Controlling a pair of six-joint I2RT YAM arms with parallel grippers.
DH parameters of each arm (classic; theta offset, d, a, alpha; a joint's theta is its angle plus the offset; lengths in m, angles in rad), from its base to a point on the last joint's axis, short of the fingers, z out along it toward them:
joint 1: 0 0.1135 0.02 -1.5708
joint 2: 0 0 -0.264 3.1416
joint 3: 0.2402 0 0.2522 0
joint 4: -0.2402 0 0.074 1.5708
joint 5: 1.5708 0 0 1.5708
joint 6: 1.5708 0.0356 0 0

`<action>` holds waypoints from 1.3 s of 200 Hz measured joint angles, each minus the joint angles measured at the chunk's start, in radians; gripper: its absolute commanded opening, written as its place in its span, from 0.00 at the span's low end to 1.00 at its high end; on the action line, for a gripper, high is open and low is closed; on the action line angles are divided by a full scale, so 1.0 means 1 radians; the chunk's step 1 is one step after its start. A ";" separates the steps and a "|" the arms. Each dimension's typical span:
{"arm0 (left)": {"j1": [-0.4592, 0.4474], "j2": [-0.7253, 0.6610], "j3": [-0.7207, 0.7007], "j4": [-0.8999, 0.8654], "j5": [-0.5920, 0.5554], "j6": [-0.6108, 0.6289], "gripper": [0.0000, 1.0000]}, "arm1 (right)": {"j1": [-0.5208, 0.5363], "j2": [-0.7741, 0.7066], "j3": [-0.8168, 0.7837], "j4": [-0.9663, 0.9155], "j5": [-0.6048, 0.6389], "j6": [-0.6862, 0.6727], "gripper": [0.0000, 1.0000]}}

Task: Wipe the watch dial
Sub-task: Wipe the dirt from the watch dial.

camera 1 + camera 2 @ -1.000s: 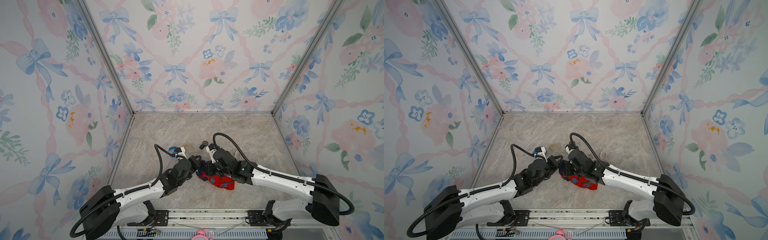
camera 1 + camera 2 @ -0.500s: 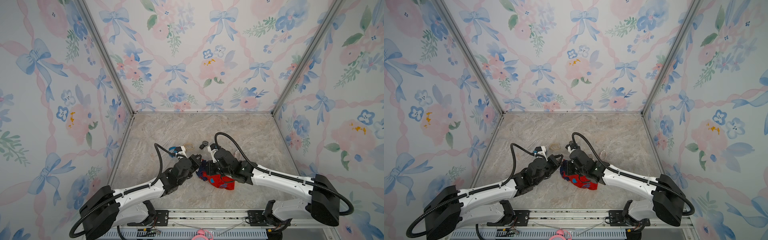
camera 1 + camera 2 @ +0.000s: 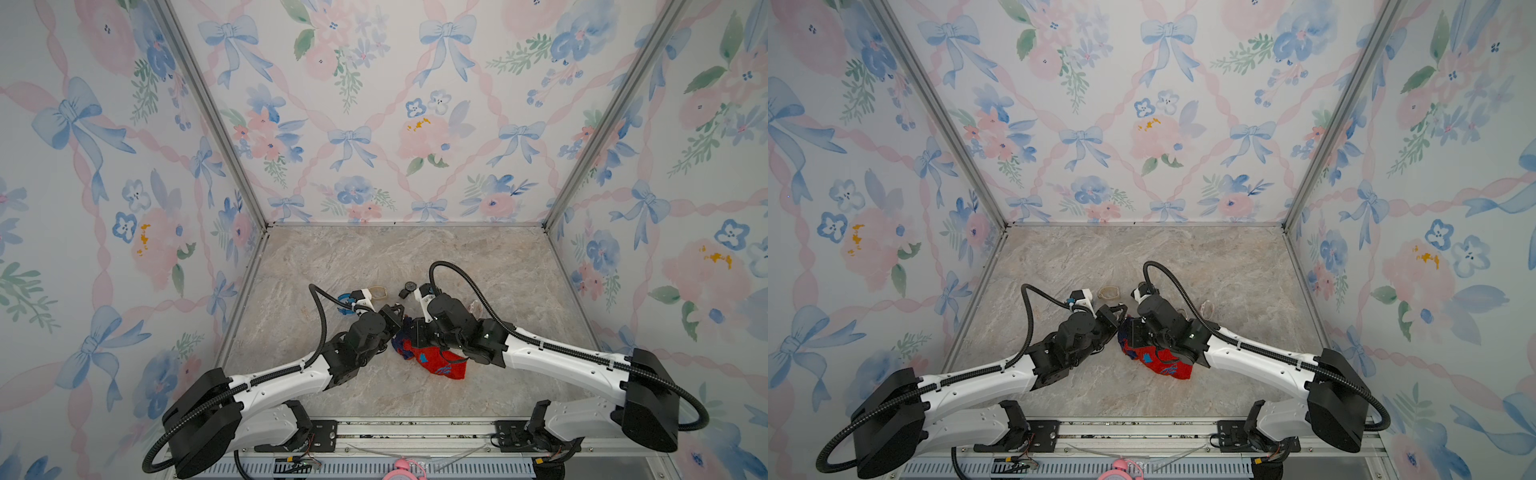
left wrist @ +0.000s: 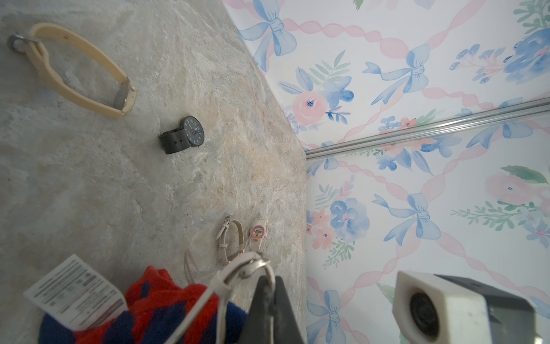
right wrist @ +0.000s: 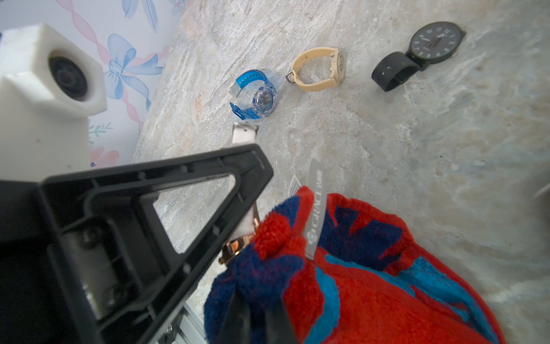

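Your left gripper (image 4: 269, 283) is clamped on the white strap (image 4: 221, 281) of the watch, close to its buckle. Your right gripper (image 5: 257, 303) is clenched on a bunched fold of the red-and-blue cloth (image 5: 372, 283). The loose end of that cloth trails on the marble tabletop (image 3: 374, 257) under that arm. In both top views the 2 tools meet nose to nose, toward the front middle of the table.

The wipe turns on this. The rose-gold watch case (image 5: 238, 247) sits right at the cloth's edge, touching the fold on the side toward your left arm and half tucked behind the left finger. The strap's long axis runs along that finger, with its free end poking past the tip. So the case lies back from the tip, toward the cloth.

The dial face itself is hidden. It probably meets the fold, but you cannot confirm that from here. The right gripper carries the wiper and is already against the case, so the stroke looks like its job, with the left arm only steadying. The black watch (image 5: 431, 41) and the other spares lie well apart.
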 measured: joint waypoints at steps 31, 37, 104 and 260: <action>0.002 0.000 0.000 0.000 0.001 -0.001 0.00 | -0.004 0.006 -0.006 0.006 -0.006 0.006 0.00; 0.002 0.000 0.000 0.000 0.001 -0.001 0.00 | -0.005 0.006 -0.006 0.006 -0.007 0.006 0.00; 0.001 -0.001 0.000 0.002 0.008 -0.009 0.00 | 0.002 -0.019 0.002 -0.017 0.002 0.000 0.00; -0.006 -0.014 0.000 0.004 0.012 -0.020 0.00 | -0.006 -0.026 -0.013 -0.017 0.009 0.009 0.00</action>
